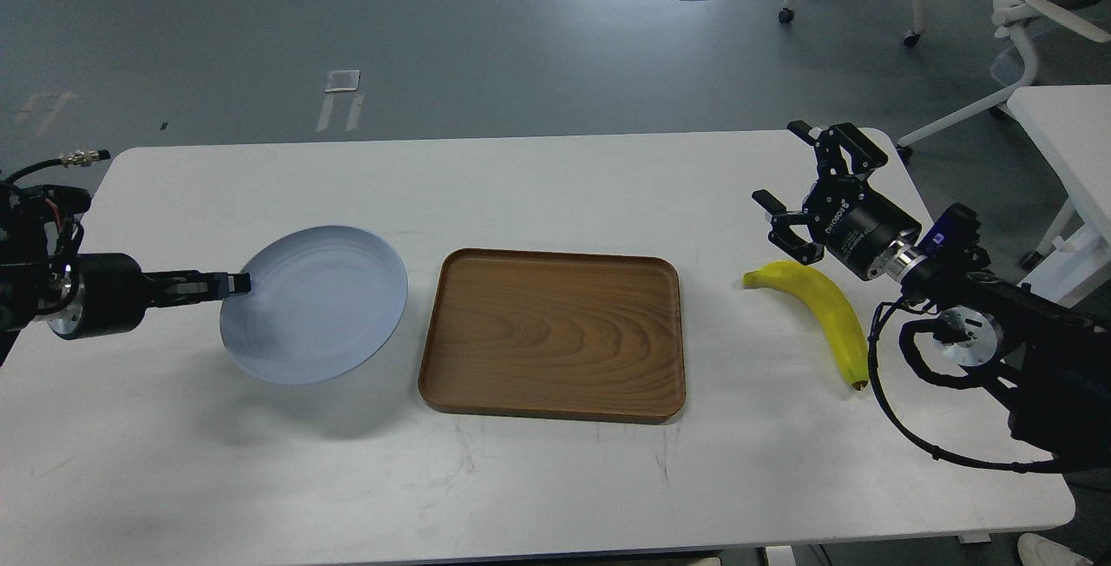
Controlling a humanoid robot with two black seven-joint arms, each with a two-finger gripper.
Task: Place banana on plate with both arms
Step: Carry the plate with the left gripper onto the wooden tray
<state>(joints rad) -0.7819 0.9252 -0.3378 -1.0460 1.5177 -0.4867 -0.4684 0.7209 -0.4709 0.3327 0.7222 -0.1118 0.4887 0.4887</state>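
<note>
The curved bright yellow banana (825, 310) is seen lying just below the right arm's spread, empty fingers (772, 201), while the round pale blue-grey plate (314, 304) is gripped by the left arm's fingers (230, 285).

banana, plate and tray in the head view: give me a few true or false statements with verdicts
1. The banana lies on the white table, right of the wooden tray. True.
2. The banana is on the plate. False: it lies on the table, far from the plate.
3. The left gripper grips the plate's rim. True.
4. The right gripper holds the banana. False: its jaws are open, beside the banana.
5. The tray holds the plate. False: the tray is bare.
</note>
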